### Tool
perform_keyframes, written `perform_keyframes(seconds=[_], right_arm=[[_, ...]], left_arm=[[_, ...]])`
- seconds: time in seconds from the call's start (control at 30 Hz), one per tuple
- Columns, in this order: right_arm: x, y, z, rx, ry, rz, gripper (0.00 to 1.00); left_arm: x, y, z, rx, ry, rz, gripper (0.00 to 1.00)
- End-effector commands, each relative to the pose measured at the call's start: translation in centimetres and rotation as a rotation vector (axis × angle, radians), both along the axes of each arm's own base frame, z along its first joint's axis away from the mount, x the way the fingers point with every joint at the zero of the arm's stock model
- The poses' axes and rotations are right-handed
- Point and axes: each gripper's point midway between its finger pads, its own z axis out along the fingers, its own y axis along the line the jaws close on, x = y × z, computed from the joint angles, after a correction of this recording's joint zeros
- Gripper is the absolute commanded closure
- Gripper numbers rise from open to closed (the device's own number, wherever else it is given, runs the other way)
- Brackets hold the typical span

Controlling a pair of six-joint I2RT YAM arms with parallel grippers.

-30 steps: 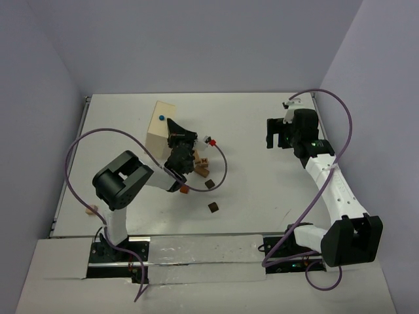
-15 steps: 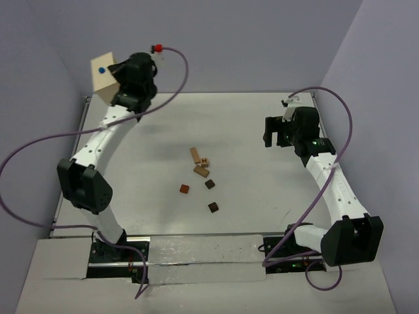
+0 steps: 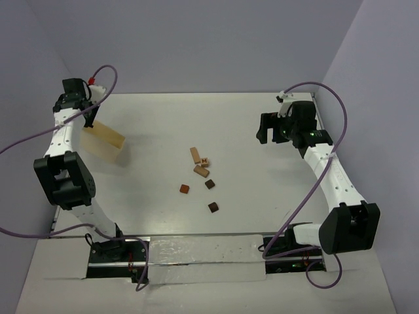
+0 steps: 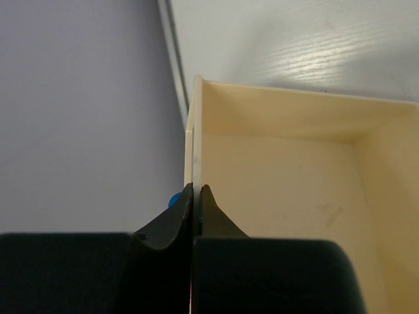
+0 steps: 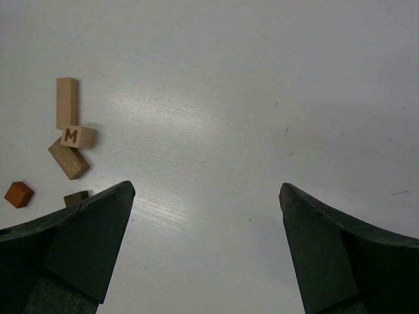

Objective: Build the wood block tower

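Top external is showing the wood blocks lying loose in the middle of the table; at ten o'clock the left gripper is pinching one wall of a cream box, and at two o'clock the right gripper is hanging wide open

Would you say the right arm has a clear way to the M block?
Probably yes: the right gripper is open and empty, with only bare table between it and the M block.

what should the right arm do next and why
Probably swing the right gripper toward the wood blocks and lower onto one: its fingers are open and empty, the blocks lie scattered flat with nothing stacked yet, and the left gripper is shut on the box wall.
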Motion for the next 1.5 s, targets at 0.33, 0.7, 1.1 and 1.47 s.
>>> perform_keyframes(seconds=[0.33,0.7,1.1,1.47], right_arm=[[1.4,1.7,0.6,0.013,0.019,0.046,0.00],[1.9,2.4,0.5,-0.022,0.032,0.054,0.00],[2.1,2.8,0.1,-0.042,0.047,0.062,0.00],[1.6,3.5,0.8,-0.048,0.032,0.087,0.00]], left_arm=[[4.5,3.8,-7.9,-0.174,-0.144,-0.013,1.00],[6.4,6.9,-11.4,-0.075,-0.248,0.106,1.00],[7.2,8.8,-14.6,-0.094,-0.142,0.174,0.85],[6.2,7.4,-8.5,-0.159,-0.204,0.071,0.19]])
